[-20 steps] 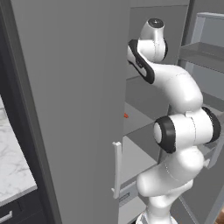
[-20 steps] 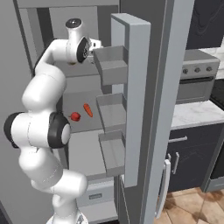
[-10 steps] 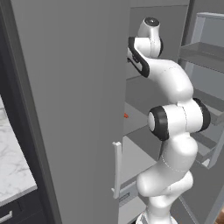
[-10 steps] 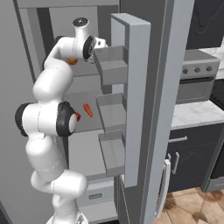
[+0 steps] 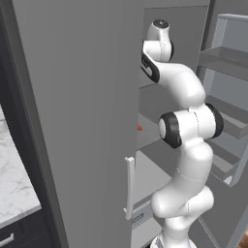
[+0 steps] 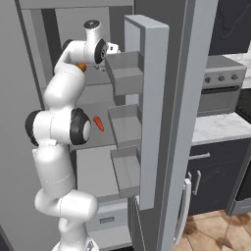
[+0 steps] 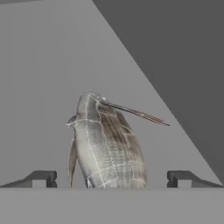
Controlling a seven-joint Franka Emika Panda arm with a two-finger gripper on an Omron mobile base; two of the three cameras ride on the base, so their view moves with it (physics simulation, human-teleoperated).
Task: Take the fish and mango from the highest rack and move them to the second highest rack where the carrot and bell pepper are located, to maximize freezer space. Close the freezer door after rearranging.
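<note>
A grey-brown fish (image 7: 107, 144) lies on the highest rack (image 7: 43, 87), head away from the hand. My gripper (image 7: 111, 178) is open, and its two dark fingertips (image 7: 43, 178) stand on either side of the fish's near end without touching it. From the right base camera, the hand (image 6: 112, 48) reaches into the top of the freezer beside the orange mango (image 6: 81, 67). On the second highest rack (image 6: 98, 138) below lies a red-orange carrot (image 6: 99, 123). The freezer door (image 6: 152, 98) stands open.
Lipped grey door bins (image 6: 125, 73) jut out close to the right of the hand and arm. A dark side wall (image 7: 183, 57) runs along the right of the rack. A tall grey panel with a pale handle (image 5: 129, 186) stands left of the arm. A stove (image 6: 220, 90) is further right.
The arm has stretched upward and the elbow has swung over. The hand has pushed deeper into the top rack.
</note>
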